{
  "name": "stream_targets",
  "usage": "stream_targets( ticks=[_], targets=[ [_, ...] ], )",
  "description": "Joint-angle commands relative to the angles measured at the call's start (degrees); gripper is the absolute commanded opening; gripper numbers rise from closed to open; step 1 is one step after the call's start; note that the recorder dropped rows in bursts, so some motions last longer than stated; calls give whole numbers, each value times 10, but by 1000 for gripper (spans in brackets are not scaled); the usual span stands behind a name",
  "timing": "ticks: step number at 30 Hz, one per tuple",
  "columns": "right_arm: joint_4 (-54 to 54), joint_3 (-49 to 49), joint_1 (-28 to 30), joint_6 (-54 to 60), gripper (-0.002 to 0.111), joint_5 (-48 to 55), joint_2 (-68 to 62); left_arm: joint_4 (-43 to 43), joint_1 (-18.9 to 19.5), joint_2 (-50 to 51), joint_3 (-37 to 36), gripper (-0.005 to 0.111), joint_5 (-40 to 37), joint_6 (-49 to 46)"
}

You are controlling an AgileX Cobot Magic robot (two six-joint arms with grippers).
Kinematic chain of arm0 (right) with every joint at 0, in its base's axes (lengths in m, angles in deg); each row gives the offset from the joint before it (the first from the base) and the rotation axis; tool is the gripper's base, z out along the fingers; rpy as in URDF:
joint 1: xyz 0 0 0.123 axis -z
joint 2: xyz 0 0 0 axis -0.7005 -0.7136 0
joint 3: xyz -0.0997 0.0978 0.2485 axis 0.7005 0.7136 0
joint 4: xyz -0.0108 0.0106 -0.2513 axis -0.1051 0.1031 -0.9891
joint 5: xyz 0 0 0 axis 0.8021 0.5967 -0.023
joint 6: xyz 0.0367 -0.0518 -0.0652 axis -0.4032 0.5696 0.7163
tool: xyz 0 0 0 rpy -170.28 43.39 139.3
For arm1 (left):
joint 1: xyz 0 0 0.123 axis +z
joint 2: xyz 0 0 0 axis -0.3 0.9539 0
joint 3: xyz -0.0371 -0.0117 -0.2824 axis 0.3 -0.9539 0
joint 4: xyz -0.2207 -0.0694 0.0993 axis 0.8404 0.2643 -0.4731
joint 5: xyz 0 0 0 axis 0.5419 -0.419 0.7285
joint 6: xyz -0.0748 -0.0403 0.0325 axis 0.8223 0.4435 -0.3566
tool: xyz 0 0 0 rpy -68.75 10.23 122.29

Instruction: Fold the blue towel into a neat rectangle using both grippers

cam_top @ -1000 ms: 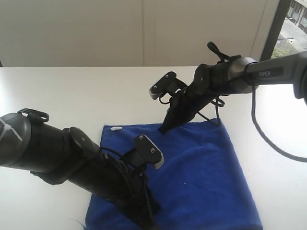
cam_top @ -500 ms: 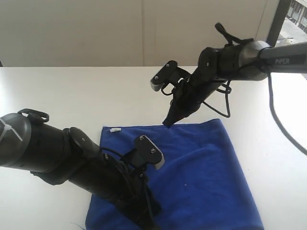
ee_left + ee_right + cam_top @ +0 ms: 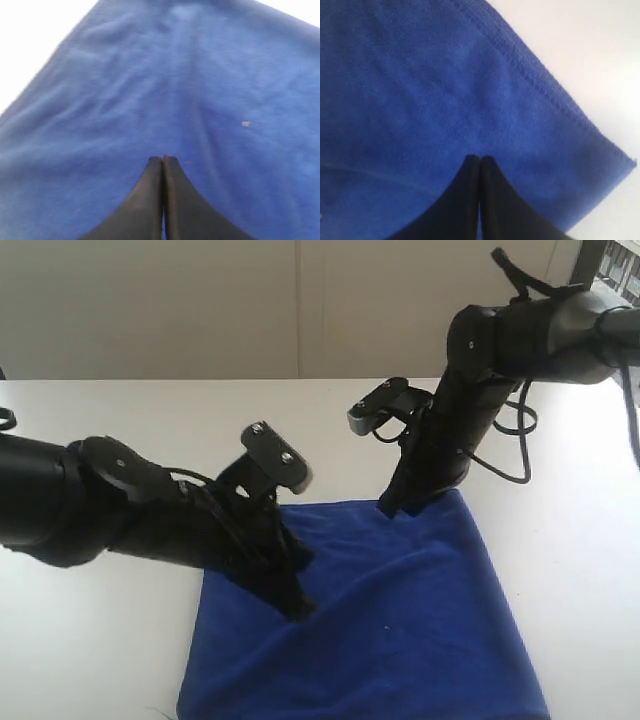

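Plainly, the blue towel lies spread flat on the white bench, in the near middle part of the exterior view, its near edge reaching down to the bottom of that picture. The left claw slants down from the left, and its black tip is over the left middle of the cloth, well inside the edges. In the left wrist view that claw has its two narrow fingers pressed flat together with nothing between them, and blue pile fills almost everything beyond the tip. The tip hangs clear above the cloth. A tiny pale speck sits on the towel to one side of the fingers. The right claw points steeply down from the right arm, its tip at the towel's far edge, not far from the far right corner. In the right wrist view its fingers are likewise closed on each other, gripping no cloth, with the stitched hem and one towel corner near them and bare bench past the hem. Each wrist carries a small grey-white block, and black cables loop beside the right arm.
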Motion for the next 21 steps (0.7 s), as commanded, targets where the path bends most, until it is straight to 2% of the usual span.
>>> stream_targets(
  ticks=[1, 2, 5, 6, 10, 17, 21],
  targets=[
    [67, 86, -14, -7, 0, 0, 66, 5, 94, 57, 47, 0, -104, -12],
    [95, 130, -39, 1, 0, -20, 88, 5, 108, 79, 68, 0, -120, -13],
    [124, 185, -93, 9, 0, -61, 100, 5, 110, 105, 87, 0, -146, -14],
    [134, 213, -129, 13, 0, -94, 97, 8, 110, 121, 94, 0, -162, -29],
    [146, 245, -205, 13, 0, -182, 79, 8, 110, 155, 96, 0, -157, -31],
    [149, 246, -218, 13, 0, -205, 46, 8, 110, 181, 97, 0, -154, -38],
    [149, 246, -218, 13, 0, -172, 31, 8, 110, 182, 97, 0, -141, -40]
  ],
)
